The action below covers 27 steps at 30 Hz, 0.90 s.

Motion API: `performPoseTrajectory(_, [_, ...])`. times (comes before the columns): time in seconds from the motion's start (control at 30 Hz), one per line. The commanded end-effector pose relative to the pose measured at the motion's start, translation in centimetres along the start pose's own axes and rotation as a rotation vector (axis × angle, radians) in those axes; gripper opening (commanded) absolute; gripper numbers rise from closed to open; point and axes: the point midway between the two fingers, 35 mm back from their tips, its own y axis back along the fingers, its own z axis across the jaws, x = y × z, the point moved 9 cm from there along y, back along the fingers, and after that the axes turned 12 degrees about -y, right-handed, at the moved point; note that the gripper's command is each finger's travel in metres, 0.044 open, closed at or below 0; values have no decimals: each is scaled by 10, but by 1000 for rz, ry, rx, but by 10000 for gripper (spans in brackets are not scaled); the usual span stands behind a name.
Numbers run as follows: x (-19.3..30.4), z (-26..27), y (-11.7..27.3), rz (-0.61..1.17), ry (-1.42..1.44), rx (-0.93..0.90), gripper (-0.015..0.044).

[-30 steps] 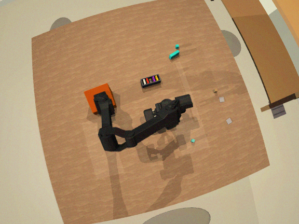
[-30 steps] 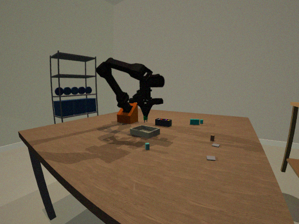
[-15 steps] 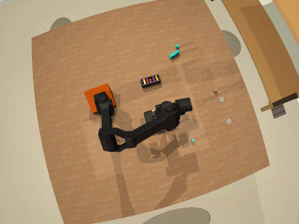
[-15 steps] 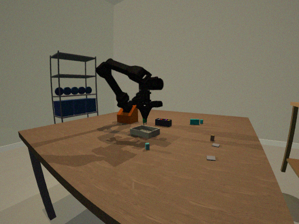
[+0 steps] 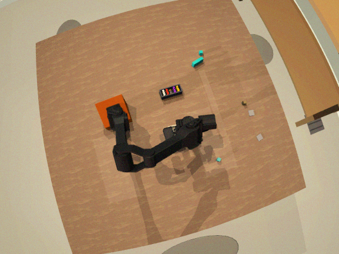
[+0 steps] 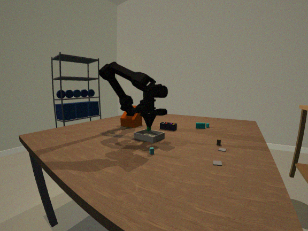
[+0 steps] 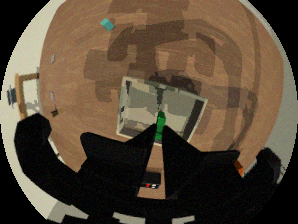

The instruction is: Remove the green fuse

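One gripper (image 6: pixel 148 125) pinches one green fuse (image 6: pixel 148 129) upright, its lower end over the single grey tray (image 6: pixel 148 137). One fuse block (image 5: pixel 171 92) – four fuses remaining: red, white, purple, yellow – stands well apart. Three teal blocks and two grey tiles lie scattered.

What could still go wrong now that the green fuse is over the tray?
1. The jaws of the gripper grip only the top of the green fuse; its lower end hangs about level with the rim of the tray, so sideways travel could clip the wall.
2. Released from this height, the fuse may bounce or tip against the wall.
3. The fuse block sits well apart from the tray, but a careless retreat could brush it.
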Motion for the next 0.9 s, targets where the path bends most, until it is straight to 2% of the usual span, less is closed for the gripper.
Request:
performPoseTrajectory(0.0, [0,0,0,0,0,0,26])
performPoseTrajectory(0.4, [0,0,3,1,0,0,330])
performPoseTrajectory(0.53, [1,-1,36,6,7,1,330])
performPoseTrajectory(0.87, [1,-1,36,6,7,1,330])
